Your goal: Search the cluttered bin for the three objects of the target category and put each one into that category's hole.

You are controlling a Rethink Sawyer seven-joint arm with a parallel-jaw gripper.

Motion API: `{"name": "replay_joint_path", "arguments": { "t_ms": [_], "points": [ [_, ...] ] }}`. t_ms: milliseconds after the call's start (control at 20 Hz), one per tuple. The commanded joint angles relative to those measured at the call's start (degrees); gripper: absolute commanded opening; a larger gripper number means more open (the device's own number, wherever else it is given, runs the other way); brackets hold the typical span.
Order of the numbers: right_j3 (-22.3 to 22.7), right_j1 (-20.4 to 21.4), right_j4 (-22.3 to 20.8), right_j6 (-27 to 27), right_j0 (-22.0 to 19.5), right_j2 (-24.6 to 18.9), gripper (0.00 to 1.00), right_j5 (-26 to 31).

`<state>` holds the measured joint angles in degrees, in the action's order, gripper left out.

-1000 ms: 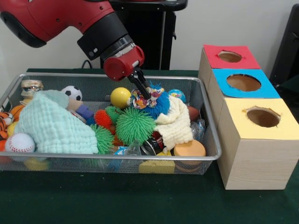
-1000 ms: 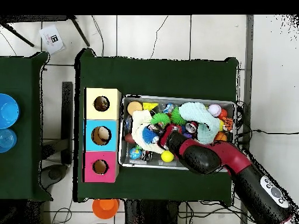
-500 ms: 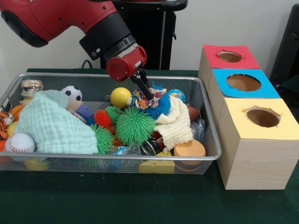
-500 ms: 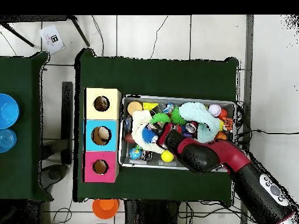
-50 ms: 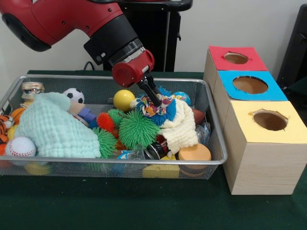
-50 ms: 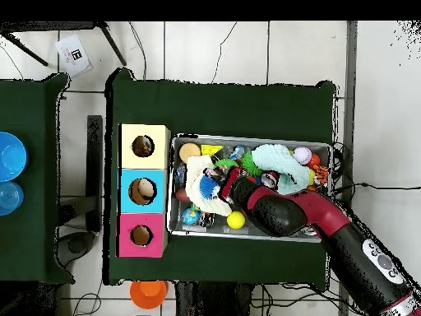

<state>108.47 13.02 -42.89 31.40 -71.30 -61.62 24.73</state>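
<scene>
The arm's tool (image 5: pixel 156 99) is pinched onto a multicoloured scrunchie (image 5: pixel 156 105), holding it just above the blue spiky ball (image 5: pixel 165 111) in the right part of the wire bin (image 5: pixel 144 163). A cream cloth (image 5: pixel 181 128) lies just beside it, a green spiky ball (image 5: pixel 137 129) sits in front, and a yellow ball (image 5: pixel 123 99) rests near the back wall. On the table (image 5: pixel 120 206), beside the bin, stands the wooden box with red (image 5: pixel 236 58), blue (image 5: pixel 250 85) and yellow (image 5: pixel 270 120) holes.

blue spiky ball (image 5: pixel 160 109) | colourful cloth on top | right part of bin
</scene>
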Motion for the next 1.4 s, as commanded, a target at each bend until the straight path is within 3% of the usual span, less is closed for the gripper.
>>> {"name": "replay_joint_path", "arguments": {
  "t_ms": [50,900,950,1400],
  "points": [
    [-8.01,0.69,1.92,-1.27,2.08,2.73,0.0,7.04],
    [-5.42,-0.39,0.29,-1.79,-0.35,3.98,0.0,4.66],
    [-5.47,0.2,0.06,-1.78,0.02,4.31,1.0,5.02],
    [-5.4,0.42,-0.05,-1.92,0.06,4.38,1.0,5.23]
  ]
}}
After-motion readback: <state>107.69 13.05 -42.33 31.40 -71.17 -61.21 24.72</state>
